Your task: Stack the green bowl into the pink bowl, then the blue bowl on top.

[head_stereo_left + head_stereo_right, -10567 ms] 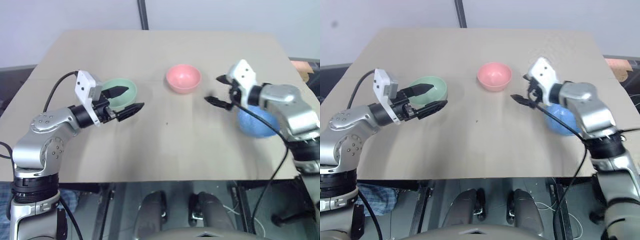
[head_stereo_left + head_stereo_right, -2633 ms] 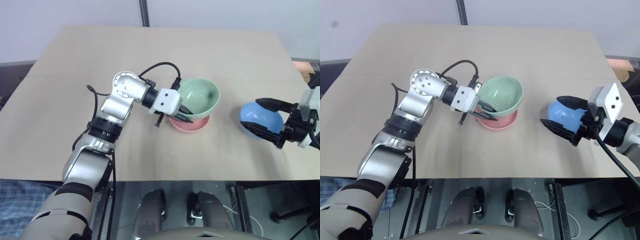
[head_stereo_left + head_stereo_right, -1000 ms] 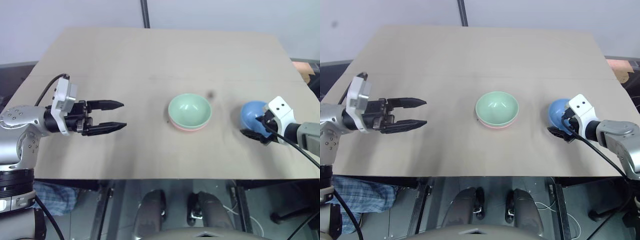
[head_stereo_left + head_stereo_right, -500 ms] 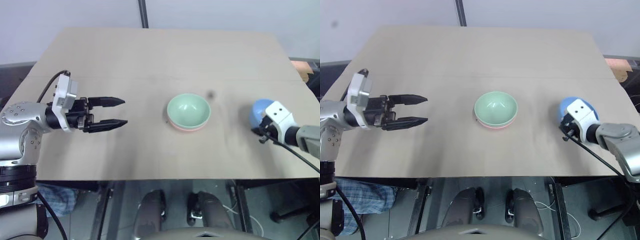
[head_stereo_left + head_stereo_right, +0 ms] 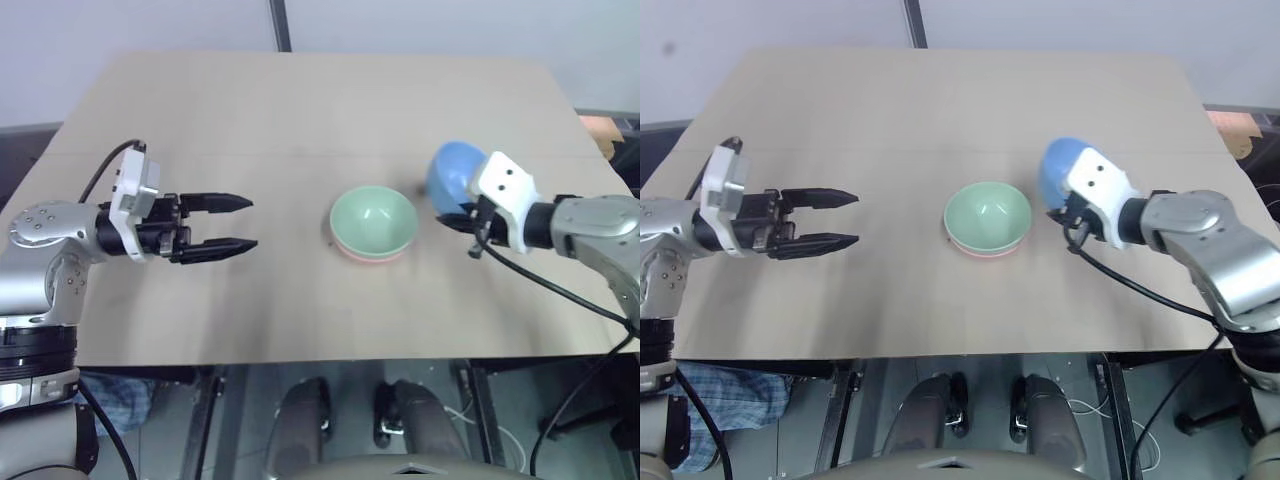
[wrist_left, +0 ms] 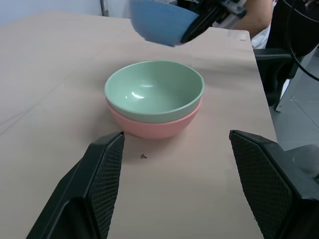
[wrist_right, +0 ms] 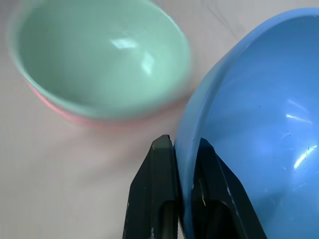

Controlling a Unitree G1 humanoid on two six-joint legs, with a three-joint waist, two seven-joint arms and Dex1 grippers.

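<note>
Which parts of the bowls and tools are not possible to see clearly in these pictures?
- Pink bowl: its inside, covered by the green bowl in every view.
- Blue bowl: far rim cut off by the right wrist view's edge.
- Right tool: in the head views, its fingers partly hide behind its white housing.
</note>
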